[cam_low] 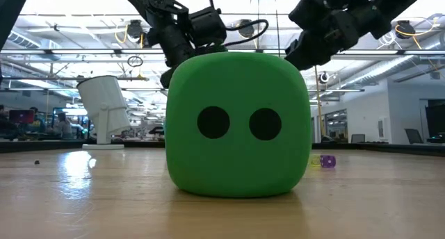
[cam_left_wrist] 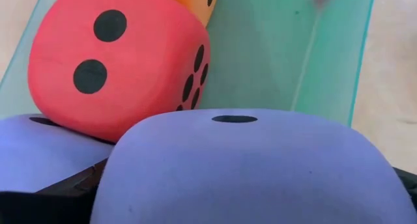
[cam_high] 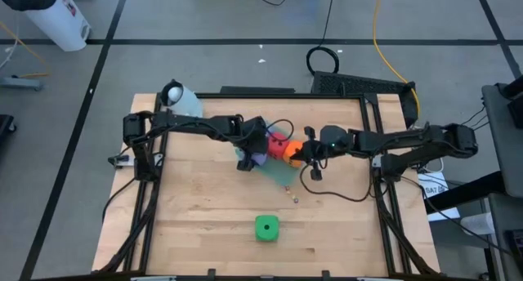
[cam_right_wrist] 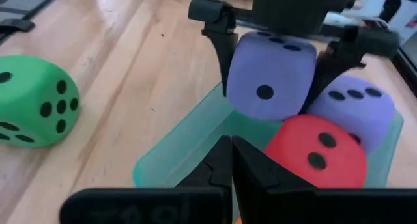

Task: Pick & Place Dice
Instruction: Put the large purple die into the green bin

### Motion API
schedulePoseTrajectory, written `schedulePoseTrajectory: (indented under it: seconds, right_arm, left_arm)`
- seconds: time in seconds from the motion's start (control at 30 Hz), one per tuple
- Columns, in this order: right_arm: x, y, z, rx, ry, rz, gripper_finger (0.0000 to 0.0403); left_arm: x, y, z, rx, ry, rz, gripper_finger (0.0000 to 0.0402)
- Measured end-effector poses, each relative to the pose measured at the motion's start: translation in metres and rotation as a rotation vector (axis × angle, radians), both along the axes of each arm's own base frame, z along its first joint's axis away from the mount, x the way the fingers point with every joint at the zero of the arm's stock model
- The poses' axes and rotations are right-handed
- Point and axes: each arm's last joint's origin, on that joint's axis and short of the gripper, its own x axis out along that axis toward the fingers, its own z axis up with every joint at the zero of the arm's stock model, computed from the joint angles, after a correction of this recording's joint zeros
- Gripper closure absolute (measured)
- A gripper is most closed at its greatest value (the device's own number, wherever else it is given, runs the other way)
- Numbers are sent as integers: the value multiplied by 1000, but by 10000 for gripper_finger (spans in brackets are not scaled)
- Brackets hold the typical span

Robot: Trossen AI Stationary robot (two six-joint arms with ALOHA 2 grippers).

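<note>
Dice are mostly bunched on the teal tray mid-table. Our left gripper is over the tray with its fingers open around a purple die; touching it on the tray are the red die and the second purple die, with the orange die just past the red one. Our right gripper hovers at the tray's edge, fingers pressed together, holding nothing. Green die sits well apart from the tray, near the table's front edge.

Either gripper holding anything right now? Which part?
Left gripper holds nothing, its fingers open around a purple die, above the teal tray. Right gripper is shut, holding nothing.
</note>
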Motion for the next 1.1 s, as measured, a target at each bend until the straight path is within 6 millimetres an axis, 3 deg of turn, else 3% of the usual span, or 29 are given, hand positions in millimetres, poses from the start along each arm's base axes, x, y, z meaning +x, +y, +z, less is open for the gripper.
schedulePoseTrajectory:
  seconds: [0.17,0.5,0.8,1.1]
  right_arm:
    - [0,1,-3,4,5,0,403]
    - [-7,0,-26,32,-9,-23,403]
    - [0,-1,-13,45,-195,-30,403]
    - [32,-1,-47,-125,-243,-71,403]
  left_arm:
    - [0,-3,6,-12,-28,-28,4]
    - [-17,3,32,212,-39,-197,5]
    - [-8,9,7,178,13,-195,5]
    - [1,7,-2,144,-21,-161,5]
